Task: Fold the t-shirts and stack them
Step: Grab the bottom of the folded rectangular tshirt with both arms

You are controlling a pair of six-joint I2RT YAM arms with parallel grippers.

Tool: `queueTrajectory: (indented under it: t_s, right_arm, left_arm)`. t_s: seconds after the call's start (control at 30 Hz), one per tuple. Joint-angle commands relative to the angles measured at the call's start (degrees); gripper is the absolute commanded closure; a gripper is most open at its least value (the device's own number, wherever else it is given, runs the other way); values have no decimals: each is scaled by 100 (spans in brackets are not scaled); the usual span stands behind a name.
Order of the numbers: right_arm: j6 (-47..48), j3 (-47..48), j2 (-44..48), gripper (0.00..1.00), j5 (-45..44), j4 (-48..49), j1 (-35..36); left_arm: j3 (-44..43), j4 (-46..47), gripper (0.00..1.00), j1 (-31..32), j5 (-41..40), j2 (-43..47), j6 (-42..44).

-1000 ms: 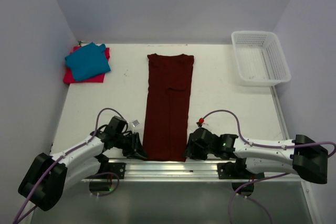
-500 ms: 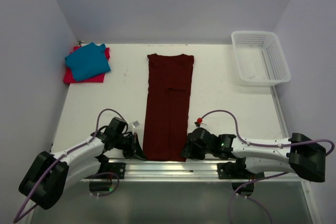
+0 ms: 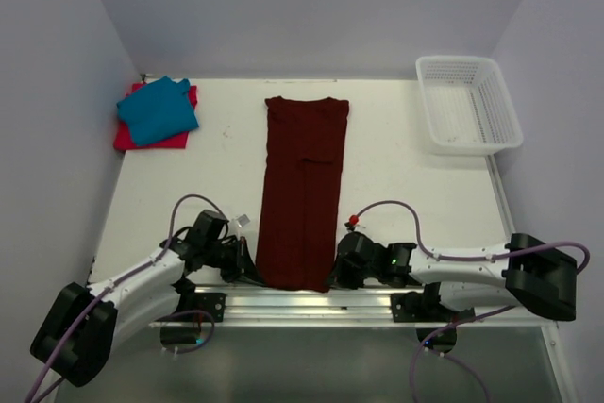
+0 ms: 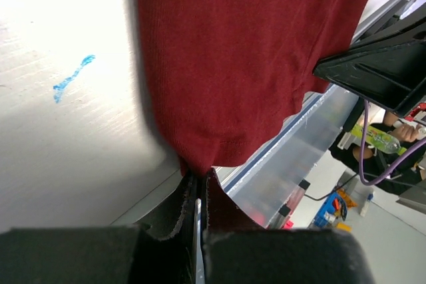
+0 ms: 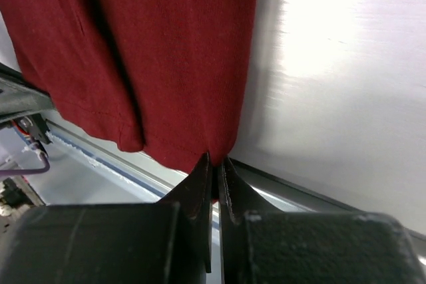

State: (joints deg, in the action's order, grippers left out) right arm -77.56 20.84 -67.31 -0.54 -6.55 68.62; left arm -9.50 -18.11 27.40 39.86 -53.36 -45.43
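Basket (image 3: 469, 106) far right, teal shirt (image 3: 157, 110) atop pink shirt (image 3: 127, 138) far left. Our left gripper (image 3: 252, 276) and right gripper (image 3: 336, 277) pinch the near hem of the maroon shirt (image 3: 302, 191), lying lengthwise, collar far

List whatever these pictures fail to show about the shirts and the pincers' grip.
Top view: the red-pink shirt lies mostly under the teal shirt, so its fold is hidden.
Top view: the arms' heads cover the near corners of the maroon shirt.
Wrist views: how much cloth the left pincer and the right pincer pinch is hidden between their fingers.
Wrist views: the top edge cuts off the far end of the maroon shirt.
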Motion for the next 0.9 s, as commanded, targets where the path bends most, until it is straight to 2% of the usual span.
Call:
queueTrajectory:
  t_s: [0.0, 0.17, 0.27, 0.6, 0.87]
  right_arm:
    - [118, 157, 401, 100, -262, -706, 73]
    - [232, 447, 1157, 100, -702, -1584, 73]
    - [329, 587, 1229, 100, -860, -1867, 73]
    - [812, 1132, 992, 100, -1756, -2325, 20]
    - [1462, 1704, 378, 100, -1889, -2159, -436]
  left_arm:
    - [-341, -156, 100, 11, -188, 273, 43]
    - [-641, -413, 100, 11, -241, 573, 87]
    - [-729, -352, 100, 11, -241, 511, 96]
    - [-992, 71, 100, 11, -416, 133, 306]
    - [-1353, 728, 100, 11, -523, -402, 272]
